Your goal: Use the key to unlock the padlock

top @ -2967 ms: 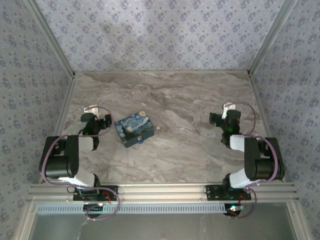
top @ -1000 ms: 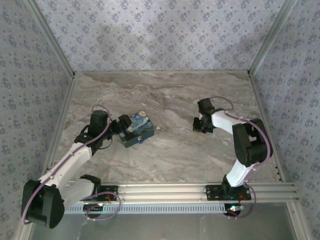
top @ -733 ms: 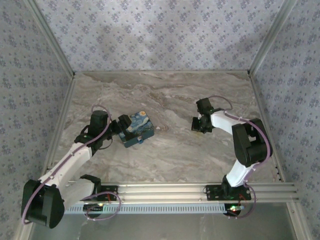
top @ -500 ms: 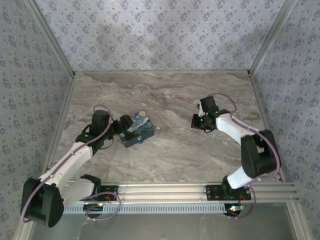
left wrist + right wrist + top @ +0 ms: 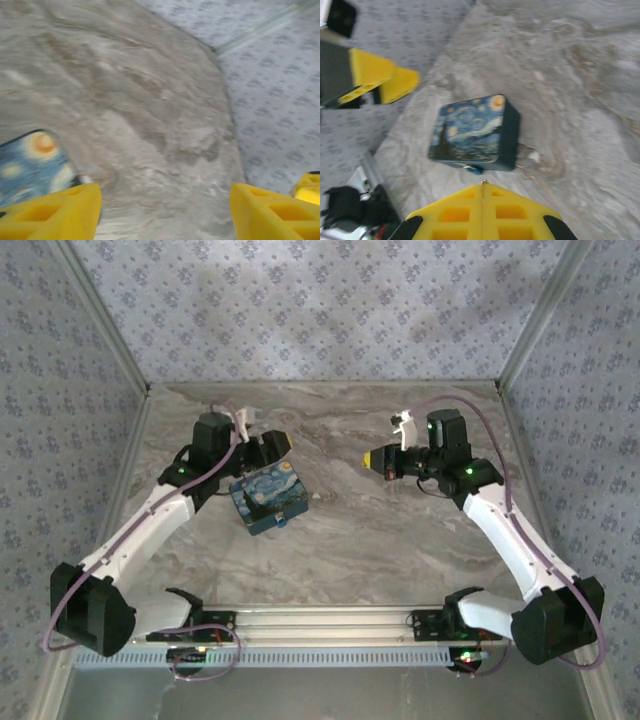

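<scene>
A box (image 5: 268, 498) printed with a starry night painting lies left of the table's middle. A small blue padlock (image 5: 472, 170) hangs at its front edge, blurred. My right gripper (image 5: 376, 458) hovers above the table right of the box and points at it. Its yellow fingers (image 5: 455, 212) are pressed together, and the thin metal tip of the key (image 5: 481, 182) pokes out between them. My left gripper (image 5: 272, 445) hangs in the air just behind the box. Its jaws (image 5: 160, 212) stand wide apart with nothing between them. The box's corner (image 5: 30, 165) lies below its left finger.
Patterned walls with metal corner posts (image 5: 100, 330) close in the marble table (image 5: 400, 560) on three sides. A small white bit (image 5: 532, 156) lies on the table against the box's side. My left gripper (image 5: 390, 82) shows beyond the box in the right wrist view.
Both arms have risen off the table. The left gripper left the box's left side and now hangs behind it. The right gripper lifted from the table and turned toward the box.
</scene>
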`<act>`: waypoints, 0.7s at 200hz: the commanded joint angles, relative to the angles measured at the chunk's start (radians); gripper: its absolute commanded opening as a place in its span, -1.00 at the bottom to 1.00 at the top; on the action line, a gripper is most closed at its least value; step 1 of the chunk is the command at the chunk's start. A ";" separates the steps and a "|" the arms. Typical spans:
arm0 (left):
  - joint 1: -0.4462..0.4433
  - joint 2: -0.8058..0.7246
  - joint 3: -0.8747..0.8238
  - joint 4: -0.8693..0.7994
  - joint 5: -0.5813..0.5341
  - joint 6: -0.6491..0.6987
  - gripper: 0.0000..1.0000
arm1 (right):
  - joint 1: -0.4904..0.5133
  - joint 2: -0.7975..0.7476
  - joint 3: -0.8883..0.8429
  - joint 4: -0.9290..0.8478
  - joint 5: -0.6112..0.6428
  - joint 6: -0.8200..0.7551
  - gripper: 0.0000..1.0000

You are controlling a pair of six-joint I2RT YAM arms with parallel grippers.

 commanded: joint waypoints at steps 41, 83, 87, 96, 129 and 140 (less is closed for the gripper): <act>-0.095 0.068 0.126 0.108 0.243 -0.017 0.15 | 0.061 -0.023 0.096 -0.064 -0.196 -0.029 -1.00; -0.142 0.077 0.122 0.165 0.288 -0.045 0.07 | 0.077 -0.035 0.092 -0.007 -0.208 0.007 -1.00; -0.145 0.079 0.119 0.170 0.291 -0.052 0.06 | 0.078 -0.035 0.092 0.001 -0.210 0.012 -1.00; -0.149 0.084 0.115 0.182 0.300 -0.063 0.03 | 0.081 -0.037 0.091 0.011 -0.203 0.022 -1.00; -0.159 0.080 0.076 0.280 0.303 -0.119 0.08 | 0.081 -0.050 0.031 0.170 -0.214 0.148 -1.00; -0.160 0.077 0.054 0.342 0.309 -0.151 0.12 | 0.080 -0.051 -0.007 0.273 -0.232 0.231 -1.00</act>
